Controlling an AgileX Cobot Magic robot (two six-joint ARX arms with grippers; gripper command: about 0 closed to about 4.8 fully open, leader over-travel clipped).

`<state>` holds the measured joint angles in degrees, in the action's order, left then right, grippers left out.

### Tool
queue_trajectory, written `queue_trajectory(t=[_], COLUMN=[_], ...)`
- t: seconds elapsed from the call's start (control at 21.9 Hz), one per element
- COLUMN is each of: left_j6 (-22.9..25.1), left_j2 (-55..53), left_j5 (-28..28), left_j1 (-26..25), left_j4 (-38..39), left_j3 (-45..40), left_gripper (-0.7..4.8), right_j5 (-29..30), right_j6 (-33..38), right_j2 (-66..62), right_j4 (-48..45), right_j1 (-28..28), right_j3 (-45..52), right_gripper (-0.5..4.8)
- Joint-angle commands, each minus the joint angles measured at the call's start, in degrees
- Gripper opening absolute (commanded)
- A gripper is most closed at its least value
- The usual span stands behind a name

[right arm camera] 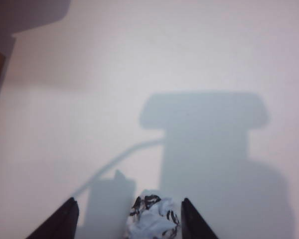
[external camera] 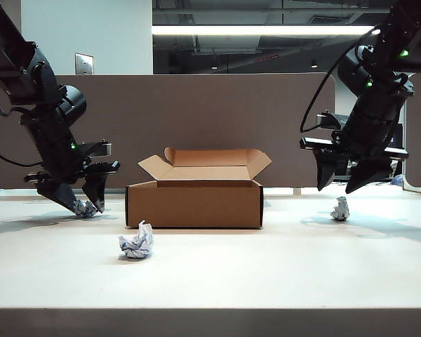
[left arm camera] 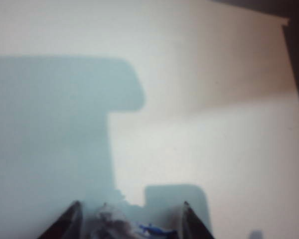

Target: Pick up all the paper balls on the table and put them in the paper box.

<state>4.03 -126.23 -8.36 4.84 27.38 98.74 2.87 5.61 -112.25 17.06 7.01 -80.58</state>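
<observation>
Exterior view has the left hand low at the left of the desk, its fingers spread to either side of a paper ball that lies on the surface between them. At the right, the right hand hangs spread above a second paper ball, clear of it. Between the two stands the brown paper box, flaps open. A third paper ball lies in front of the box's left corner, apart from both hands. White and plain, the desk has a dark front edge and carries soft shadows of the arms. Behind it runs a grey-brown partition, with a dim ceiling and a strip light beyond.
</observation>
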Motion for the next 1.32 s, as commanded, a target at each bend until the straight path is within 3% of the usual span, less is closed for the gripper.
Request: queue_trajectory(t=[0.05, 0.73, 0.82, 0.91, 1.0, 1.14, 1.32], left_j6=[0.0, -1.1, -1.1, -1.0, -1.0, -1.0, -1.0], left_j2=[0.1, -0.2, -0.2, -0.2, -0.2, -0.2, -0.2], left_j5=[0.2, 0.6, 0.6, 0.6, 0.6, 0.6, 0.6], left_j1=[-0.1, -0.2, -0.2, -0.2, -0.2, -0.2, -0.2], left_j4=[0.2, 2.3, 2.3, 2.4, 2.4, 2.3, 2.3], left_j3=[0.3, 0.3, 0.3, 0.4, 0.4, 0.4, 0.4], left_gripper=[2.46, 2.46, 2.46, 2.44, 2.06, 0.95, 0.45], right_j5=[2.7, 1.0, 1.2, 1.1, 1.1, 1.1, 1.1], right_j6=[0.4, 0.2, 0.2, 0.2, 0.2, -0.2, -1.2], right_j2=[-1.2, -5.0, -5.7, -6.3, -6.3, -6.3, -6.3], right_j4=[1.7, 7.6, 8.1, 8.3, 8.1, 8.0, 7.7], right_j1=[-0.4, -0.4, -0.4, -0.4, -0.4, -0.4, -0.4], right_j3=[-2.0, -3.9, -4.0, -4.0, -4.0, -4.0, -4.0], right_gripper=[2.84, 2.8, 2.62, 2.01, 1.43, 0.44, 0.37])
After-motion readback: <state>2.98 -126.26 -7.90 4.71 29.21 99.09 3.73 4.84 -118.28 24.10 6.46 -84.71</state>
